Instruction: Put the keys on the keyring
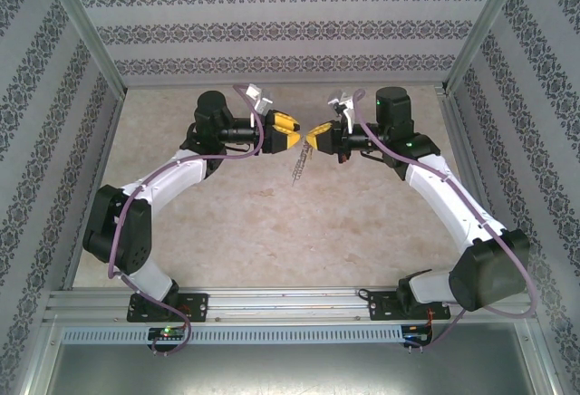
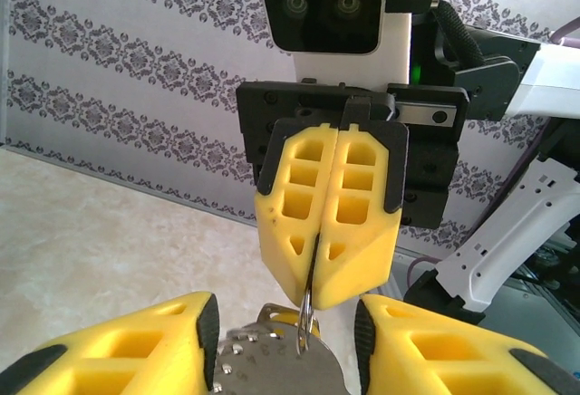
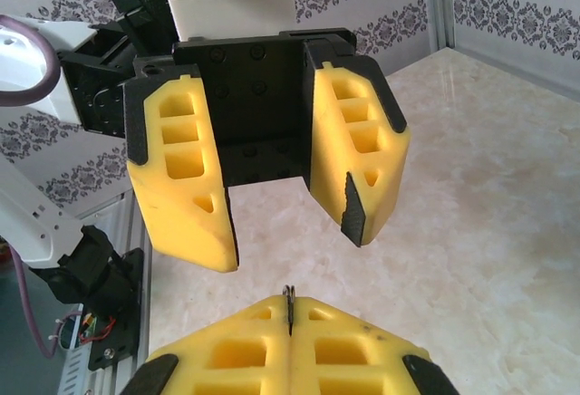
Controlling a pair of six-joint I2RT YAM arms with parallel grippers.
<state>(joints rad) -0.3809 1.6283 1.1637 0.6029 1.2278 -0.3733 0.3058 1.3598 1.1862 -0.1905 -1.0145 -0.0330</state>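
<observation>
Right hand (image 2: 317,295): fingers fully closed, pinching a thin dark metal edge of the keyring (image 2: 307,315) at their very tips. In the right wrist view the pinched edge pokes up from the seam between the two yellow fingers (image 3: 236,350).

Left hand (image 3: 290,236): faces the right hand tip to tip, very near. Fingers stand partway apart, with no grip that I can make out. A silvery perforated piece (image 2: 272,363) sits between them, just under the pinched edge. Cannot tell whether either finger touches it.

Top view: a short fringe of chain links (image 1: 297,170) hangs below the gap between the two hands, above the table (image 1: 272,241).

Table: pale beige, marbled. An aluminium rail (image 1: 290,303) along the near edge carries both bases. Walls (image 1: 272,24) on three sides are papered in grey floral bands.

Pose: left arm (image 1: 172,182) and right arm (image 1: 453,200) each bow outward from their bases, then curve inward. The hands meet level above the far middle of the table.
</observation>
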